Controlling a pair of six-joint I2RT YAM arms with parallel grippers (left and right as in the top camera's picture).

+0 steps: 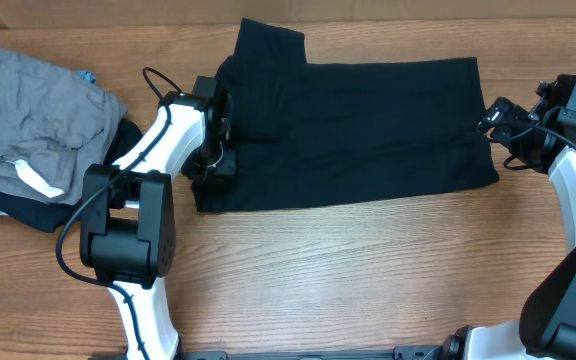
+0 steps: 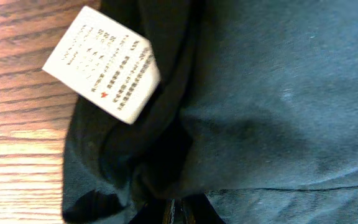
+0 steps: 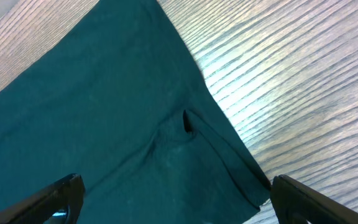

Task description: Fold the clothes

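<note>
The black T-shirt lies spread flat across the table. The left gripper sits at its bunched left edge by the white tag, fingertips almost together, though I can't tell if they're pinching cloth. The right gripper hangs wide apart over the shirt's right edge, holding nothing.

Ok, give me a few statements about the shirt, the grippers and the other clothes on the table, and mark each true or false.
1. The black T-shirt lies spread on the wooden table. True.
2. The right gripper is shut on the shirt's corner. False: it is open, its fingers wide apart over the fabric.
3. A grey garment lies bunched beside the left arm. True.
4. The white tag in the left wrist view is blank. False: it carries printed text and a small red mark.
</note>
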